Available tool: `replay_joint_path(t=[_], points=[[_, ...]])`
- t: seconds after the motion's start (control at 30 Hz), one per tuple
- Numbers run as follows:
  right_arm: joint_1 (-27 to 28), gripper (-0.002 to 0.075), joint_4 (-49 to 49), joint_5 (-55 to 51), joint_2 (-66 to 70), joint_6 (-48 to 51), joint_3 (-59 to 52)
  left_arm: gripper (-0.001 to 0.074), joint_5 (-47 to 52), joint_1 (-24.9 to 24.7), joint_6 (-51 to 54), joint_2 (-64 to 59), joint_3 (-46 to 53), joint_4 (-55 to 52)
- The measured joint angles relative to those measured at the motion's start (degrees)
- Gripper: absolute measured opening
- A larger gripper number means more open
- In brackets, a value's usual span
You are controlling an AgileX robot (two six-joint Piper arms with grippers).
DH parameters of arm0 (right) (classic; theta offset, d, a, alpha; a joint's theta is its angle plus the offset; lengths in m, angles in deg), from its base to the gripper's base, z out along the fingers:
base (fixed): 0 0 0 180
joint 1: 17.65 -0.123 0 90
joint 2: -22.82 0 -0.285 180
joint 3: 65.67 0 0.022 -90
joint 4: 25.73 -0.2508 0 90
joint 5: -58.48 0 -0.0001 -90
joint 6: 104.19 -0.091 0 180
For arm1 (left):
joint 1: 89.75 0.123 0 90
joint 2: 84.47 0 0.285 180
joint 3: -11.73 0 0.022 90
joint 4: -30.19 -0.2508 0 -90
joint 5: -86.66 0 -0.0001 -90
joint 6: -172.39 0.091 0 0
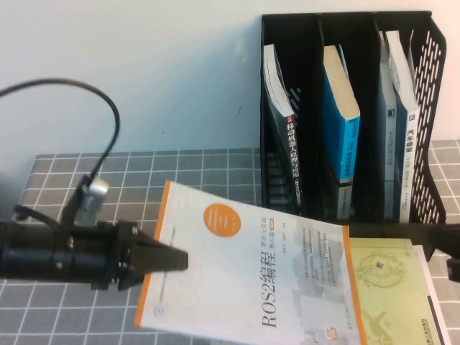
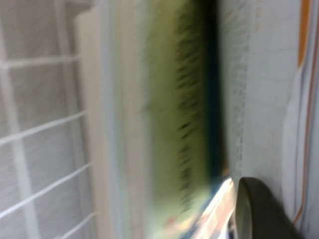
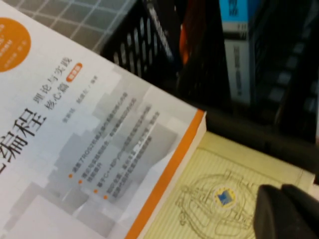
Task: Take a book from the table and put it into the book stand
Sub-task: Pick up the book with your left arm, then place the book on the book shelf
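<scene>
My left gripper [image 1: 172,260] is shut on the left edge of a white book with orange trim [image 1: 251,273], holding it tilted at the front middle of the table. In the left wrist view one dark finger [image 2: 259,209] presses on its cover [image 2: 259,74]. The book overlaps a yellow-green book [image 1: 388,287] lying flat at the front right. The black three-slot book stand [image 1: 431,144] stands at the back right. My right gripper [image 3: 286,211] is shut and empty, raised in the air to the right of the yellow-green book [image 3: 219,199]. It barely shows at the high view's right edge [image 1: 453,267].
The stand holds a black-spined book [image 1: 284,122] in its left slot, a blue book [image 1: 341,122] in the middle and two more [image 1: 402,122] in the right slot. A grey checked cloth [image 1: 180,172] covers the table. A black cable [image 1: 108,122] loops at the left.
</scene>
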Motion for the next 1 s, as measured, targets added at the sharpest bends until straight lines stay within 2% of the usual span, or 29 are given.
replay_joint_path(t=[0.2,0.4,0.57,0.73,0.83,1.0], points=[[0.3,-0.0003,-0.4,0.0,-5.1,0.0,0.0,0.0102,-0.6,0.0,-6.7,10.2,-3.0,5.0],[0.3,-0.0003,-1.2,0.0,-5.4,0.0,0.0,0.0102,-3.0,0.0,-15.1,19.5,-10.1,6.4],[0.3,-0.0003,-1.9,0.8,-5.4,0.0,0.0,0.0102,-10.8,0.0,-20.5,25.7,-18.5,7.1],[0.3,-0.0003,-3.3,3.0,-5.4,0.1,-0.1,0.0102,-21.6,-0.9,-25.4,26.5,-27.4,7.3],[0.3,-0.0003,-3.6,4.7,-5.4,0.1,-0.1,0.0102,-26.9,-4.7,-26.2,25.1,-31.6,7.0],[0.4,-0.0003,-4.0,5.8,-5.4,0.1,-0.1,0.0102,-33.2,-14.9,-26.8,21.1,-37.6,0.6]])
